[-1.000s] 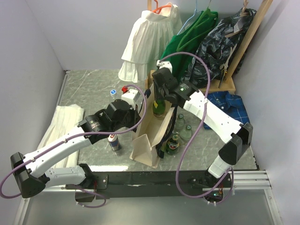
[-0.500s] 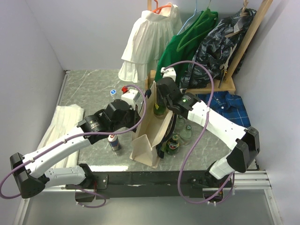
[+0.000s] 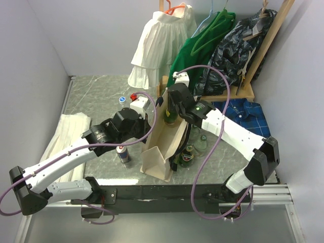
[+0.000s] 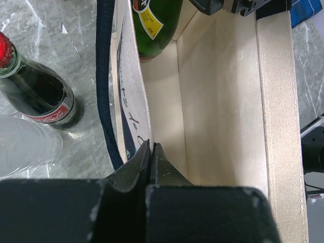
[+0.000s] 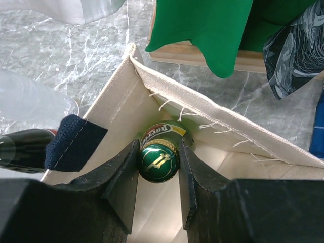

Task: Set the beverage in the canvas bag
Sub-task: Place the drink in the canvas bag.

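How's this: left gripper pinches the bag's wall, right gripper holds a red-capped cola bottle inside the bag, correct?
No: the right gripper holds a green-capped bottle inside the bag, as the right wrist view shows. The left gripper does pinch the wall.

The canvas bag [image 3: 154, 163] is cream-beige with dark navy strap handles [image 5: 73, 142]. The bottle [image 4: 154, 25] in it is green glass, with a yellow label and a green cap marked in gold. Left of the bag, a dark cola bottle [image 4: 38, 96] has a red cap and label. The worktop [image 3: 101, 96] is grey marble veined white. Far off hang a white dress [image 3: 159, 43], a green garment [image 3: 200, 45] and a dark leaf-print garment [image 3: 238, 40]
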Tool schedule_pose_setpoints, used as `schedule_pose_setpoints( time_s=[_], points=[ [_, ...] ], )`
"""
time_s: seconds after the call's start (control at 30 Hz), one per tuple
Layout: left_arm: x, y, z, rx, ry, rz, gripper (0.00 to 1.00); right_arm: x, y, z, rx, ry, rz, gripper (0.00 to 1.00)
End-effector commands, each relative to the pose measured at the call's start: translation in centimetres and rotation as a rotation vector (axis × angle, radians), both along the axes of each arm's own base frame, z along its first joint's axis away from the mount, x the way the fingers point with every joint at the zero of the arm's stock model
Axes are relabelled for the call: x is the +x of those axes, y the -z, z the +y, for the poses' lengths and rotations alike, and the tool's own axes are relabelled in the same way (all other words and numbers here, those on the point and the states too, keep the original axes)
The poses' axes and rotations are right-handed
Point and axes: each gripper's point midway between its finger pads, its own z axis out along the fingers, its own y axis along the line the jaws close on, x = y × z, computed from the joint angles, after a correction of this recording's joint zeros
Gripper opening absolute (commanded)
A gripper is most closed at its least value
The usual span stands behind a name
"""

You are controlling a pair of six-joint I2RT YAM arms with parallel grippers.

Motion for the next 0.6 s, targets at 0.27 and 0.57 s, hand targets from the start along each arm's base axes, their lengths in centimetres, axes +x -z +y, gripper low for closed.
schedule_pose_setpoints(
  time_s=[0.27, 0.57],
  points=[
    [-0.7, -0.9, 0.0, -0.023, 0.029, -0.018, 0.01, 2.6, -3.5, 1.6, 0.145, 0.044, -0.177, 0.00],
    [-0.8, -0.5, 0.0, -0.011, 0.033, -0.010, 0.01, 3.5, -0.8, 2.2, 0.110, 0.053, -0.149, 0.00]
  ],
)
